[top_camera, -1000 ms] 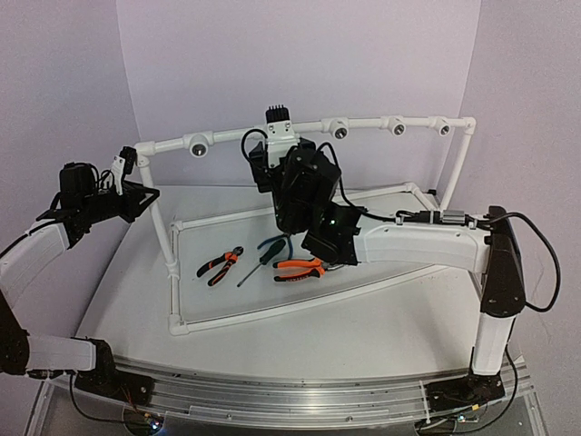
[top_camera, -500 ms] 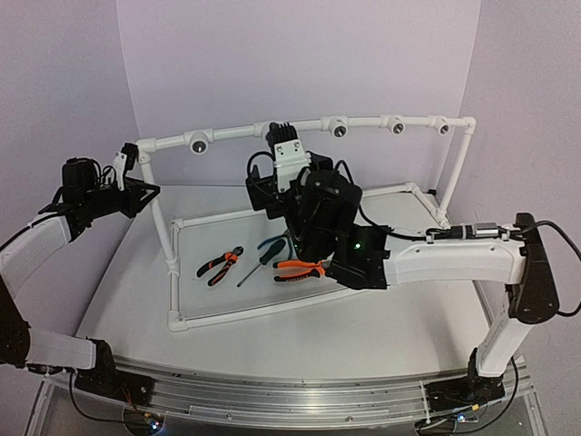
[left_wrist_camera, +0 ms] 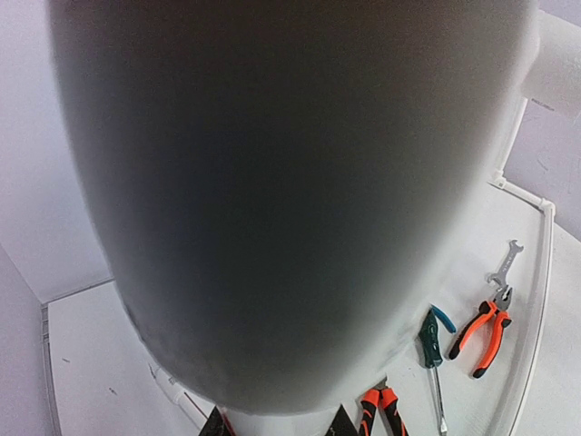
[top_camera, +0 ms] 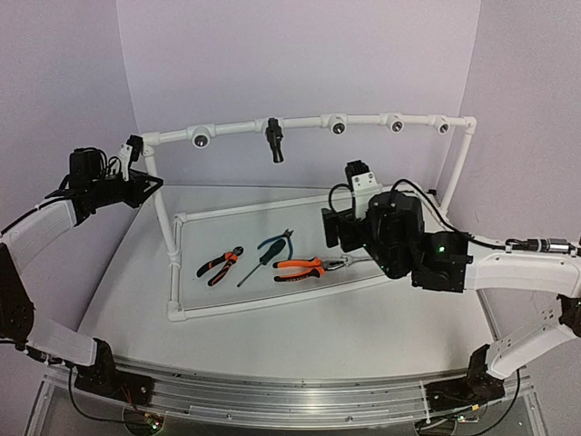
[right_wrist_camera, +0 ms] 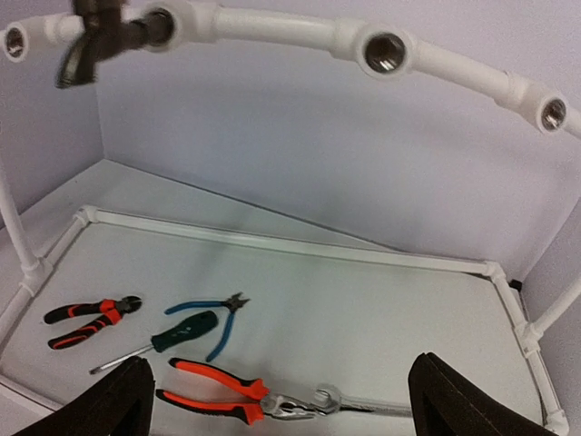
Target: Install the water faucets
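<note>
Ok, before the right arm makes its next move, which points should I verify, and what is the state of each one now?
1. The black faucet sits in a socket of the top pipe: ok.
2. The faucet is screwed fully tight: cannot tell.
3. The right gripper is open and clear of the faucet: ok.
4. The left gripper is closed on the frame's left post: ok.
5. There are empty sockets for more faucets: ok, four show.
6. Another faucet is in view to pick up: not ok, only tools such as the orange pliers and the screwdriver lie on the table.
</note>
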Robot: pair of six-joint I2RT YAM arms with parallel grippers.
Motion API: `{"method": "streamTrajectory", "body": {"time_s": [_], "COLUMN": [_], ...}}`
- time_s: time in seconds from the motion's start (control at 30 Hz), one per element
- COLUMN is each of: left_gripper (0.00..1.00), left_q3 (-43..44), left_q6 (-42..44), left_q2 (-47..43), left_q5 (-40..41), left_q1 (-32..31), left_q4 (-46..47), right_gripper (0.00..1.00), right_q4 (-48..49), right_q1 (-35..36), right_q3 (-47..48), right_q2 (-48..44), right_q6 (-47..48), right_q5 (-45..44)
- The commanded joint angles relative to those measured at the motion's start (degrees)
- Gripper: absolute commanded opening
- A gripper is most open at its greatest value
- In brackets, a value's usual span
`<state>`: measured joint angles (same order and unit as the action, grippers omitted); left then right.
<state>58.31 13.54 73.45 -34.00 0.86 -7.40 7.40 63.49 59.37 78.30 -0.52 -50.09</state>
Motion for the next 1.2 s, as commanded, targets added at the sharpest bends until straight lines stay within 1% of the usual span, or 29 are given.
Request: {"method": "streamTrajectory", "body": {"time_s": [0.0, 0.13, 0.3, 0.37, 0.47, 0.53, 0.6, 0.73, 0.87, 0.97, 1.07, 1.17], "left_gripper": [0.0, 0.0, 0.0, 0.0, 0.0, 0.0, 0.0, 0.0, 0.0, 0.0, 0.0, 0.0], "left_q3": [2.6, 5.2, 7.9, 8.2, 8.8, 9.5, 10.0, 11.6, 12.2, 12.0, 11.7, 11.5], "left_q6": [5.6, 7.6, 8.8, 8.9, 8.8, 8.9, 9.0, 9.5, 10.4, 11.0, 11.7, 12.3], "left_q2": [4.1, 7.6, 10.3, 10.8, 12.1, 13.2, 14.0, 15.0, 15.2, 15.0, 14.7, 14.6], "left_q5": [6.1, 6.4, 5.9, 5.2, 4.8, 4.4, 3.6, 2.7, 2.1, 1.8, 2.0, 2.3], "left_q1": [-0.7, -0.7, -0.7, -0.7, -0.7, -0.7, -0.7, -0.7, -0.7, -0.7, -0.7, -0.7], "left_q4": [-9.1, -10.2, -11.5, -11.7, -11.8, -11.9, -12.1, -12.5, -13.0, -13.2, -13.3, -13.2], "right_gripper": [0.98, 0.98, 0.98, 0.98, 0.98, 0.98, 0.98, 0.97, 0.87, 0.78, 0.68, 0.62], "right_q4": [-10.5, -12.7, -13.3, -13.3, -12.8, -10.4, -7.2, -3.2, 2.5, 4.4, 6.2, 7.3], "right_q1": [-8.2, -14.0, -17.3, -18.0, -18.2, -18.2, -18.4, -19.1, -19.8, -20.6, -21.2, -21.3], "right_q3": [-5.2, -9.0, -10.2, -9.2, -5.4, -3.7, -1.4, 7.3, 15.5, 21.2, 25.3, 27.9], "right_q2": [-6.5, -10.1, -11.7, -11.2, -8.8, -7.2, -5.4, 0.1, 7.4, 12.6, 16.9, 19.9], "right_q6": [-9.4, -10.8, -11.4, -11.1, -7.8, -5.6, -3.6, -1.5, -2.2, -3.5, -6.0, -7.3], "right_q5": [6.7, 10.6, 15.3, 19.4, 27.0, 32.1, 38.6, 53.9, 59.6, 63.5, 66.6, 67.3]}}
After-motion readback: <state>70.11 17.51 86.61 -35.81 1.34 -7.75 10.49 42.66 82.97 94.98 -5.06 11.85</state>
